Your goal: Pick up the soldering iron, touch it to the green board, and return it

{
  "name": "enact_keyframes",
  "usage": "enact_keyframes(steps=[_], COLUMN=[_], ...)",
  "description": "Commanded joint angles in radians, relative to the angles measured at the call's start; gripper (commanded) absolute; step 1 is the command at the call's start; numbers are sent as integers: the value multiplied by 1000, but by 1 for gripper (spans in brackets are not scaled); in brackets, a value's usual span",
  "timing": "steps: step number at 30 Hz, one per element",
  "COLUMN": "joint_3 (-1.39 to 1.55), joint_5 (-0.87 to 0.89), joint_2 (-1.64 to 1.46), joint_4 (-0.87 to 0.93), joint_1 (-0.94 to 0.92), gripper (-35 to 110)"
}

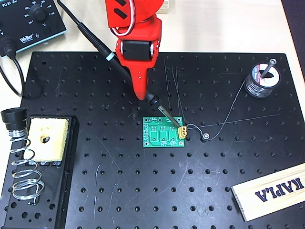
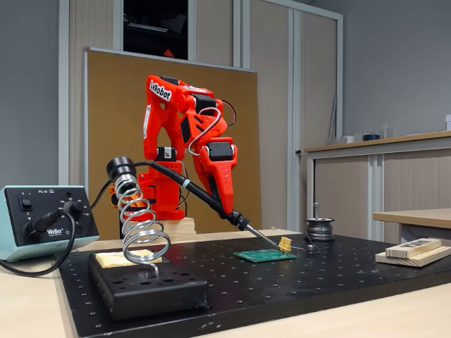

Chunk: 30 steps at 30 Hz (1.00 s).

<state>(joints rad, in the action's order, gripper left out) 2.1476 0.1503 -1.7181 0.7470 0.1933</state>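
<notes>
**Iron tip at the board's connector**

The red pincer (image 1: pixel 145 95) was closed around the soldering iron (image 1: pixel 102 47), clamping it low on the handle, just above the black collar where the metal tip begins. No gap showed between the fingers and the handle in the overhead view. In the fixed view the pincer (image 2: pixel 229 208) pointed down toward 5 o'clock, with the iron (image 2: pixel 204 193) slanting the same way.

In the overhead view, the iron was long, slim and black, with 1 pale band partway up the handle. Its cable ran off toward 11 o'clock, toward the blue-green station (image 1: pixel 28 21) at the top left corner. The thin metal tip reached toward 5 o'clock and ended at the yellow connector (image 1: pixel 182 132) on the green board (image 1: pixel 162 133); whether it truly touched could not be told.

The green board was small and rectangular with white markings. It lay flat near the middle of the black perforated plate (image 1: pixel 143 191), the connector on its 3 o'clock edge. In the fixed view the board (image 2: pixel 264 255) sat low beneath the tip. The coiled wire stand (image 1: pixel 21 162) stood well apart at 8 o'clock from the board, empty.
</notes>
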Motion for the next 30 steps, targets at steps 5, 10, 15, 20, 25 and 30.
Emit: enact_keyframes(steps=[5, 10, 15, 20, 25, 30], joint_3=[-17, 0, 51, 80, 44, -110], joint_5=[8, 8, 2, -40, -95, -149], joint_2=[-17, -28, -71, -132, -146, -58], joint_4=[-5, -8, -8, 31, 75, 135], joint_1=[2, 2, -26, -72, -106, -95], gripper=[0, 0, 0, 0, 0, 0])
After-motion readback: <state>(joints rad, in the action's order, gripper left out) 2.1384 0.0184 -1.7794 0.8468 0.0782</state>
